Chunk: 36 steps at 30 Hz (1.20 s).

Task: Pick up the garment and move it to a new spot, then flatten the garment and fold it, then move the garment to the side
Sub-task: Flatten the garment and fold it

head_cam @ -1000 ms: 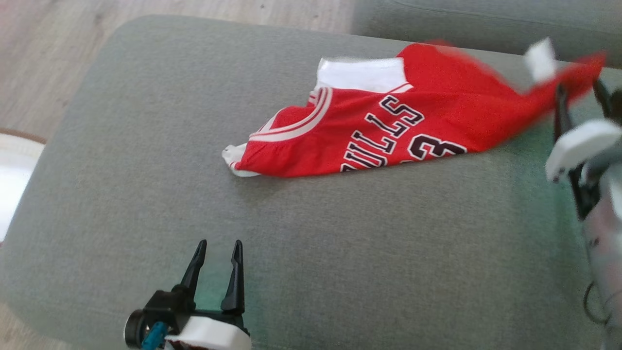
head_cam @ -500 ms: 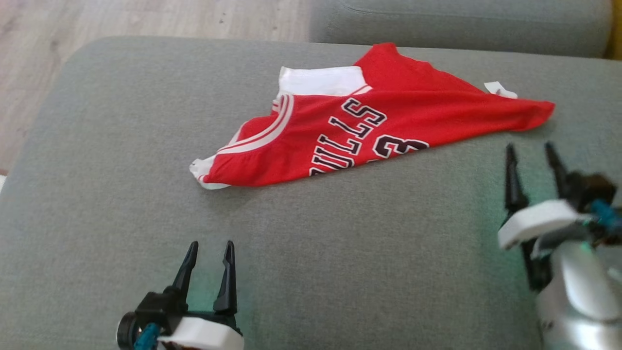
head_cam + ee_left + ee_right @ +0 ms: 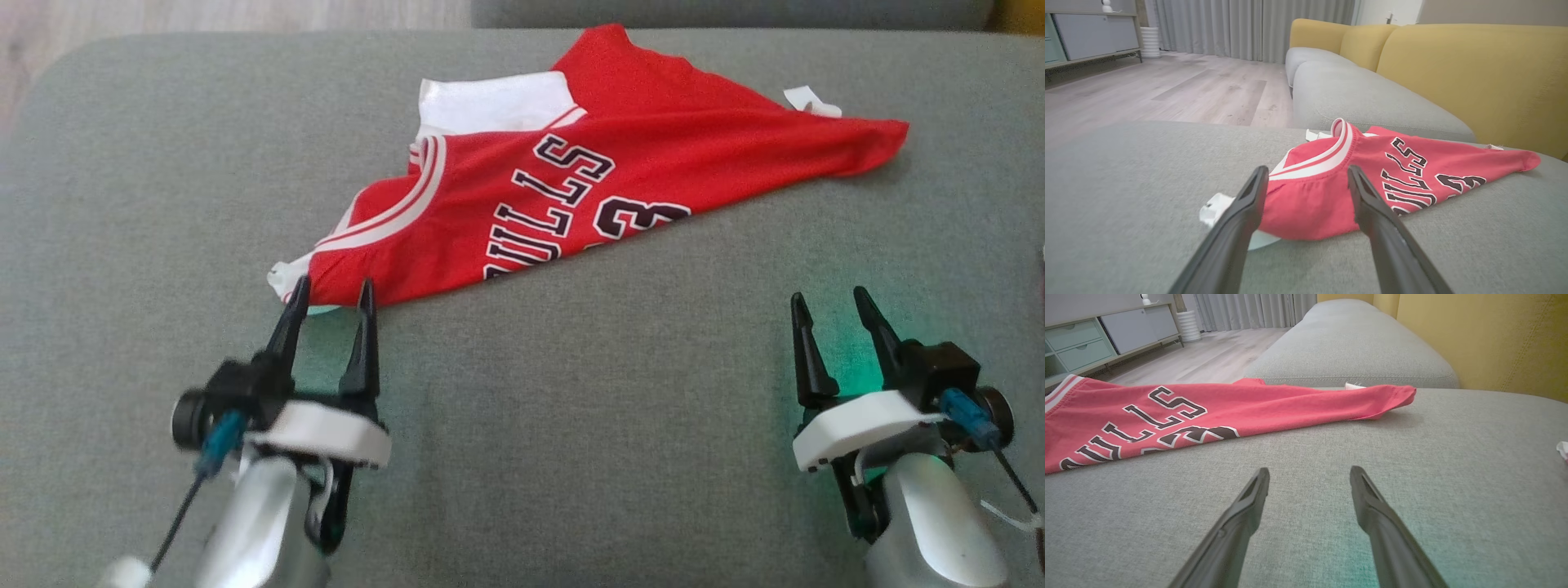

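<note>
Left gripper (image 3: 335,283) (image 3: 1307,169): dark fingers spread, holding nothing, tips at the garment's near-left corner; contact cannot be told.
Right gripper (image 3: 827,296) (image 3: 1310,469): fingers spread, holding nothing, over bare fabric, well apart from the garment.
Seat: broad grey woven sofa cushion (image 3: 571,408) under both grippers.
Garment: red basketball jersey with white trim and black lettering (image 3: 620,175) (image 3: 1412,171) (image 3: 1167,416), lying crumpled in a rough triangle on the cushion's far half, its narrow end pointing right.
Behind: second grey seat cushion (image 3: 1355,94), then yellow sofa back (image 3: 1474,69).
</note>
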### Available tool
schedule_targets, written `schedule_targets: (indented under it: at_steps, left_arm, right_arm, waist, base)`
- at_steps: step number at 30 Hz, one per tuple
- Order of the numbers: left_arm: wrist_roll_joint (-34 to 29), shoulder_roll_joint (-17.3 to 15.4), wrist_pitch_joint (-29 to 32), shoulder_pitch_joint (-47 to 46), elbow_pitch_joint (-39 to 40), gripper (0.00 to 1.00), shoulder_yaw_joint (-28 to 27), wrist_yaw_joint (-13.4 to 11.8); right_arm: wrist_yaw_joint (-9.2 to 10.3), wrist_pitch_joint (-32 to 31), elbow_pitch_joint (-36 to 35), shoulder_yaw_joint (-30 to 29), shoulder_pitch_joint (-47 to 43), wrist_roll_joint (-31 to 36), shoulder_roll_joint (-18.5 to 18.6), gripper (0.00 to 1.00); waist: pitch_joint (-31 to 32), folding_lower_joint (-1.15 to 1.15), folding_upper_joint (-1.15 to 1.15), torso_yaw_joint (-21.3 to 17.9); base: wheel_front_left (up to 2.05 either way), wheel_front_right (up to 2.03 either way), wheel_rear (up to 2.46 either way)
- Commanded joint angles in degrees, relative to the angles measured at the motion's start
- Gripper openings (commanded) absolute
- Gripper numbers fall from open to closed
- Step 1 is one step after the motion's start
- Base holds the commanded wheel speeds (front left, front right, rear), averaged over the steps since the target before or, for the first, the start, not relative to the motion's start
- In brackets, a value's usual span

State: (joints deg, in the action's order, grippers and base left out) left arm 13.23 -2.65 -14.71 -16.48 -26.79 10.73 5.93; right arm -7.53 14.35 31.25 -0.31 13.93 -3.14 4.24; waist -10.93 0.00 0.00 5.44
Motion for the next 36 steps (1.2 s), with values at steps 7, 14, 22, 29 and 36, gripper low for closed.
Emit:
schedule_targets:
  at_steps: [7, 14, 22, 29, 36]
  left_arm:
    - [-0.06, -0.4, -0.29, -13.24, -6.3, 1.0, 1.0, 1.42]
    - [5.93, -0.29, 0.33, -25.26, -17.8, 1.0, 7.36, 1.54]
    - [10.38, -0.51, 3.1, -34.89, -29.65, 1.0, 9.39, 1.51]
    - [10.64, -0.51, 1.86, -38.09, -37.17, 0.69, 9.69, 1.1]
    - [9.09, -0.35, -0.2, -37.68, -34.46, 0.0, 12.25, 1.33]
  right_arm:
    - [0.04, 0.64, -2.11, 2.38, 1.25, -0.8, -0.3, 1.0]
    - [0.04, 0.64, -2.36, 4.14, 2.51, -1.11, -0.36, 1.0]
    - [0.04, 0.64, -4.32, 5.92, 3.9, -1.73, -0.54, 1.0]
    - [0.04, 0.64, -5.19, 6.17, 4.1, -2.29, -0.76, 1.0]
    - [0.04, 0.64, -4.83, 5.24, 3.62, -2.2, -0.79, 1.0]
  waist:
    - [-2.77, 0.0, 0.0, -1.7]
    - [-5.03, 0.0, 0.0, -3.78]
    - [-7.07, 0.0, 0.0, -6.35]
    - [-7.41, 0.0, 0.0, -7.16]
    - [-6.25, 0.0, 0.0, -6.09]
  base:
    - [0.0, 0.0, 0.0]
    - [0.0, 0.0, 0.0]
    - [0.0, 0.0, 0.0]
    - [0.0, 0.0, 0.0]
    - [0.0, 0.0, 0.0]
